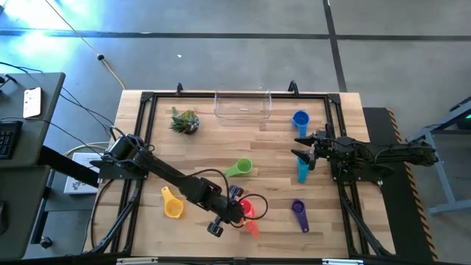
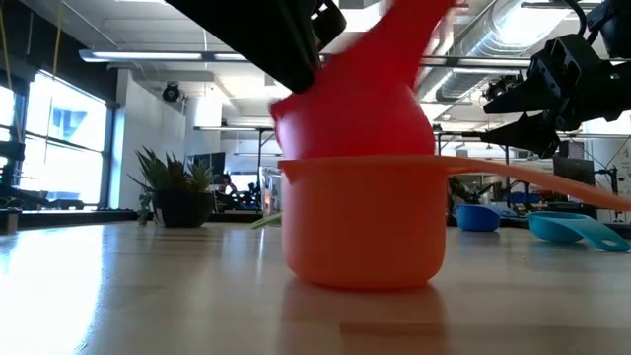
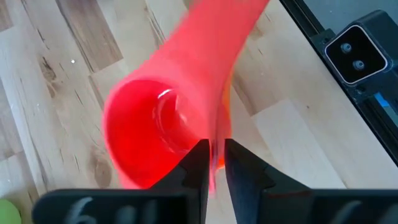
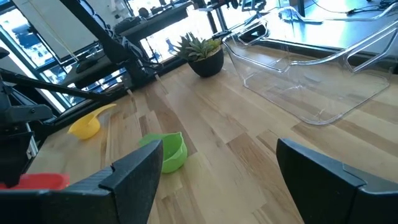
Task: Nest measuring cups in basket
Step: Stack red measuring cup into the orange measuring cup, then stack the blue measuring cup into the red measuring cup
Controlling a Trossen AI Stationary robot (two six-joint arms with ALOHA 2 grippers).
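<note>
My left gripper (image 1: 237,210) is near the table's near edge, shut on the red cup (image 1: 252,207). That cup tips with its bottom in the mouth of the orange cup (image 2: 360,227), which stands on the table. My right gripper (image 1: 302,148) hovers open between the blue cup (image 1: 300,119) and the teal cup (image 1: 302,171), touching nothing. The yellow cup (image 1: 171,204), green cup (image 1: 240,168) and purple cup (image 1: 299,213) lie apart on the table. The clear basket (image 1: 243,105) stands at the far edge. My left gripper pinches the red cup's wall at the rim (image 3: 210,134), on the side away from the handle. One finger (image 3: 198,163) is inside the bowl and the other outside. The cup is tilted, handle slanting up (image 2: 419,30), with its bottom inside the orange cup.
A small spiky plant in a dark pot (image 1: 185,121) stands left of the basket. A black frame (image 1: 147,97) runs round the tabletop. Bare wood lies in the middle between the green cup and the basket.
</note>
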